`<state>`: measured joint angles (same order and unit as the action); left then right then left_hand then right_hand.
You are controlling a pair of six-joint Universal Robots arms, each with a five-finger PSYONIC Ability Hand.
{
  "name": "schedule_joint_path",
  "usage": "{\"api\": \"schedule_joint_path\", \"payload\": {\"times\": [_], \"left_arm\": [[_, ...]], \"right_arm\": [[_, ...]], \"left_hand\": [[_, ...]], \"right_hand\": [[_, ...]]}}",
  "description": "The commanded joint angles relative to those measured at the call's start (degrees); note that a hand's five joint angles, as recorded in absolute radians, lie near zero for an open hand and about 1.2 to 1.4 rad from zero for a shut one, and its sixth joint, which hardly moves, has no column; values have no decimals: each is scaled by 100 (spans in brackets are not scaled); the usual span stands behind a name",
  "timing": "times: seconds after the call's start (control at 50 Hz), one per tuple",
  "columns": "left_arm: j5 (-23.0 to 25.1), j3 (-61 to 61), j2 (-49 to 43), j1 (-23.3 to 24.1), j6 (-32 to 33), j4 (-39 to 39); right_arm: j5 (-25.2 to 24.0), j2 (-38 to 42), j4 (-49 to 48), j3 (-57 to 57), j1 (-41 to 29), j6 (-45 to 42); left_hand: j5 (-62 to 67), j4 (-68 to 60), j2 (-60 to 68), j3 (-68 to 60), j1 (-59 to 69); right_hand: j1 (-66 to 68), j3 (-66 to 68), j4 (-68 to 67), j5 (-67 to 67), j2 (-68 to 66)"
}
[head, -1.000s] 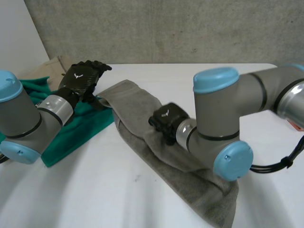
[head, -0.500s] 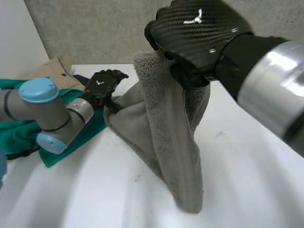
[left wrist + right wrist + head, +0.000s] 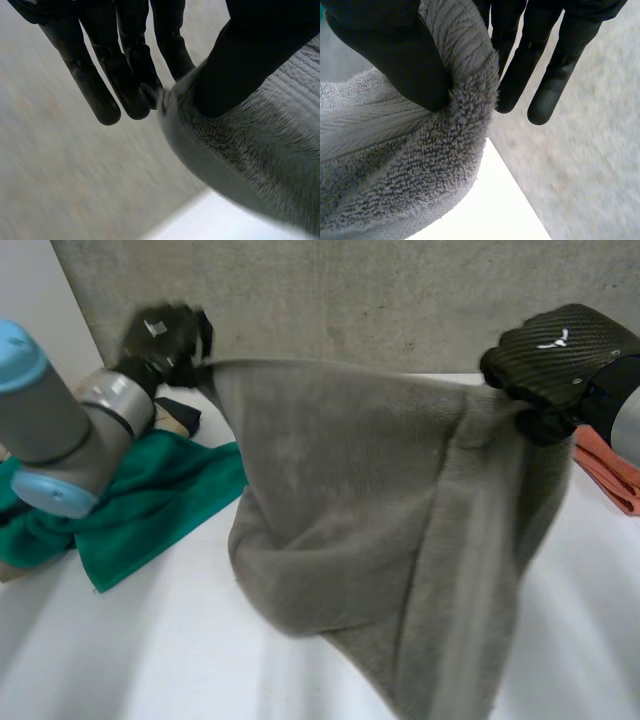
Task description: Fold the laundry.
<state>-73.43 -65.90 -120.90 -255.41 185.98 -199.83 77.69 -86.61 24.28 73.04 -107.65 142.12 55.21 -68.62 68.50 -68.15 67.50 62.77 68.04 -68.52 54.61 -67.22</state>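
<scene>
A grey towel (image 3: 370, 500) hangs spread in the air above the white table (image 3: 150, 660), stretched between both hands. My left hand (image 3: 168, 335) is raised at the towel's upper left corner and pinches that corner between thumb and fingers (image 3: 135, 85); the towel's (image 3: 260, 150) edge runs out from under the thumb. My right hand (image 3: 555, 360) holds the upper right corner high, thumb pressing the towel (image 3: 420, 170) against the fingers (image 3: 545, 75). The towel's lower part sags down toward the table in loose folds.
A green cloth (image 3: 130, 500) lies crumpled on the table at the left, under my left arm. A beige item (image 3: 165, 420) sits behind it. An orange-red cloth (image 3: 610, 470) lies at the right edge. A grey concrete wall (image 3: 350, 300) stands behind the table.
My left hand closed on the towel's corner and rose up. My right hand moved right with its corner, so the towel went from hanging bunched to spread wide between the hands.
</scene>
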Motion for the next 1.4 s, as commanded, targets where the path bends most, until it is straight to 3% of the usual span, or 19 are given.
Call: {"api": "schedule_joint_path", "payload": {"times": [0.02, 0.08, 0.16, 0.28, 0.38, 0.54, 0.62, 0.76, 0.94, 1.06, 1.18, 1.28, 1.4], "left_arm": [[49, 760, 6, -35, 149, -1082], [-65, 1420, -258, -62, 211, -1592], [-513, 2430, -548, -62, 229, -2077], [-1120, 3592, -909, -150, 237, -2156], [-998, 3137, -847, -194, 229, -1911], [-286, 958, -198, -115, 316, -1752], [-92, -149, 58, -115, 588, -1743], [-4, -1890, 155, -97, 1642, -1278], [-136, -3806, 1375, 70, 3576, 681], [-443, -4642, 2456, 70, 3964, 2245], [-523, -4959, 2888, 96, 4017, 4197], [-540, -4608, 2696, 158, 4025, 3918], [-619, -3774, 1738, 158, 4025, 2679]], "right_arm": [[500, 1240, -1167, -1315, 219, 121], [887, 1568, -1933, -1862, 219, 298], [1414, 1832, -3775, -2399, 192, 334], [1583, 1867, -4959, -2365, 175, 281], [1522, 1894, -4705, -2076, 166, 263], [1249, 2481, -3766, -1505, 183, 254], [1257, 2964, -3265, -1329, 183, 237], [1258, 3528, -2658, -898, 245, 185], [1196, 3134, -1427, 200, 298, -307], [1187, 1703, -276, 1491, 911, -1886], [1205, 1112, -37, 2108, 1414, -2786], [1214, 1111, -169, 2188, 1423, -2690], [1196, 1401, -853, 1820, 1458, -2497]], "left_hand": [[1479, -1138, 1150, -1185, 1250], [1479, -1138, 1150, -1185, 1250], [1479, -1138, 1150, -1185, 1250], [1479, -1138, 1150, -1185, 1250], [1479, -1138, 1150, -1185, 1250], [1479, -1138, 1150, -1185, 1250], [1479, -1138, 1150, -1185, 1250], [1479, -1138, 1150, -1185, 1250], [1479, -1138, 1150, -1185, 1250], [1479, -1138, 1150, -1185, 1250], [1479, -1138, 1150, -1185, 1250], [1479, -1138, 1150, -1185, 1250], [1479, -1138, 1150, -1185, 1250]], "right_hand": [[1723, 1196, -1148, 1539, -1278], [1723, 1196, -1148, 1539, -1278], [1723, 1196, -1148, 1539, -1278], [1723, 1196, -1148, 1539, -1278], [1723, 1196, -1148, 1539, -1278], [1723, 1196, -1148, 1539, -1278], [1723, 1196, -1148, 1539, -1278], [1723, 1196, -1148, 1539, -1278], [1723, 1196, -1148, 1539, -1278], [1723, 1196, -1148, 1539, -1278], [1723, 1196, -1148, 1539, -1278], [1723, 1196, -1148, 1539, -1278], [1723, 1196, -1148, 1539, -1278]]}}
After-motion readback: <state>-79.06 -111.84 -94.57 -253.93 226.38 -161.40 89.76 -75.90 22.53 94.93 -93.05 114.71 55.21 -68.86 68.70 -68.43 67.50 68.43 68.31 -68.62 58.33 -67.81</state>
